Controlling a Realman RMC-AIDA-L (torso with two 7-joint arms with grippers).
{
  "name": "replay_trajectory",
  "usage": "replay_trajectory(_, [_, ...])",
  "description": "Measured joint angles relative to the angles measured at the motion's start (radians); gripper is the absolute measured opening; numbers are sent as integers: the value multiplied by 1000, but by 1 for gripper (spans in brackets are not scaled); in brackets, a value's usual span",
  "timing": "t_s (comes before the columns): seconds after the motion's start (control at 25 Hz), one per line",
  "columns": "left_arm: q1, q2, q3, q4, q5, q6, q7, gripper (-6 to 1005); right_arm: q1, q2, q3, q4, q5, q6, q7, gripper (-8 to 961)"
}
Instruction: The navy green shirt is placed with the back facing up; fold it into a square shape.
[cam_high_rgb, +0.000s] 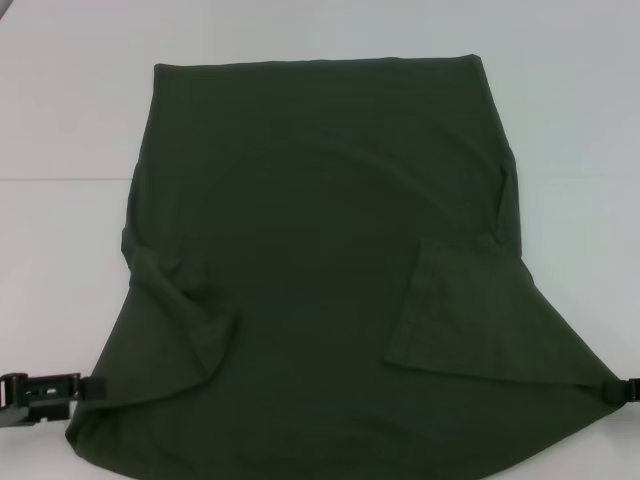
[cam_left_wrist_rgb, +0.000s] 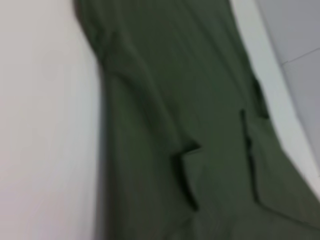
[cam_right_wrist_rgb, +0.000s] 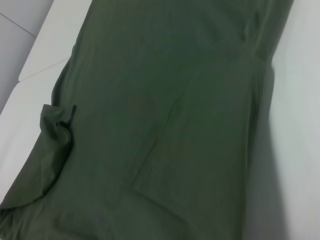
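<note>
Spread across the middle of the white bench (cam_high_rgb: 60, 130), the navy green shirt (cam_high_rgb: 320, 250) lies flat, its straight far edge running from left to right and its near part flaring wider toward the robot. Both sleeves are folded inward onto the body: the left one rumpled, the right one lying as a flat flap with a straight edge. At the near left corner the left claw (cam_high_rgb: 92, 388) meets the fabric's edge, and at the near right corner the right claw (cam_high_rgb: 622, 390) meets the stretched corner point; whether either claw is clamped on the cloth cannot be told. Both wrist views show the dark cloth and the pale bench beside it. Grey floor (cam_left_wrist_rgb: 300, 35) shows beyond the bench.
</note>
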Motion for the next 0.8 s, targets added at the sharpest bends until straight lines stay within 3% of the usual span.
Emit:
replay_trajectory(0.28, [-29, 7, 6, 18, 141, -48, -37, 890, -1, 0, 1, 0, 1, -1, -7, 44])
replay_trajectory(0.8, [-47, 0, 18, 10, 160, -95, -52, 891, 2, 1, 1, 0, -1, -1, -6, 44])
